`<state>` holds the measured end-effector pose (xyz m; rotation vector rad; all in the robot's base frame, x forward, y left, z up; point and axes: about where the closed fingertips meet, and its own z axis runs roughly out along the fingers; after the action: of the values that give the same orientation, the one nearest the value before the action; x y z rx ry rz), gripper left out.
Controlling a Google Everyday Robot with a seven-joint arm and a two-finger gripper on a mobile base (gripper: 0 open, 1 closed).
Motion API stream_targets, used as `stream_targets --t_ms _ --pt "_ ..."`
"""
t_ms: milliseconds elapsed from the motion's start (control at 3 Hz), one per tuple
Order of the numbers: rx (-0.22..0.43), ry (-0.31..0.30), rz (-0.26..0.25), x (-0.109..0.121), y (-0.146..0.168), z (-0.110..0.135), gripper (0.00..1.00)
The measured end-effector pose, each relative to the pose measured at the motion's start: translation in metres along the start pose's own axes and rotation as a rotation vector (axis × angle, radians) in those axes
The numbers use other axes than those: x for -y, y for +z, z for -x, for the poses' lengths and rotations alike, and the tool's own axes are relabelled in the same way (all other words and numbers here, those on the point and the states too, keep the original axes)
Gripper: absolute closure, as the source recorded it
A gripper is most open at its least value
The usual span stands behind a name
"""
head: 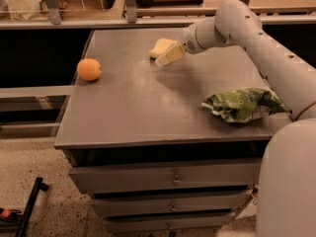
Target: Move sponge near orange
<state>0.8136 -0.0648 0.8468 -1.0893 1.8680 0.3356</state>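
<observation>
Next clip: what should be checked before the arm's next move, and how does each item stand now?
1. Sponge in view at the far side of the table: ok.
2. Gripper at the sponge: ok, right against its near right side.
3. Hold on the sponge: not ok, the gripper is open.
4. Orange on the table, near the left edge: ok.
5. Bag out of the sponge-to-orange path: ok, it lies front right.
6. Sponge near orange: not ok, they lie apart.
</observation>
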Motion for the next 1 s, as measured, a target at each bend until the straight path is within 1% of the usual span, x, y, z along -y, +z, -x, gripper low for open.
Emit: stream_targets --t_ms 333,667,1000 --pt "-0.013 -0.017 0.017 -0.0052 0.0082 -0.0022 0.00" --pt "-0.013 -0.015 0.032 -0.0092 0.0140 -0.0013 0.18" --pt "-0.011 -0.014 0.039 -0.0116 0.0176 0.0000 0.42"
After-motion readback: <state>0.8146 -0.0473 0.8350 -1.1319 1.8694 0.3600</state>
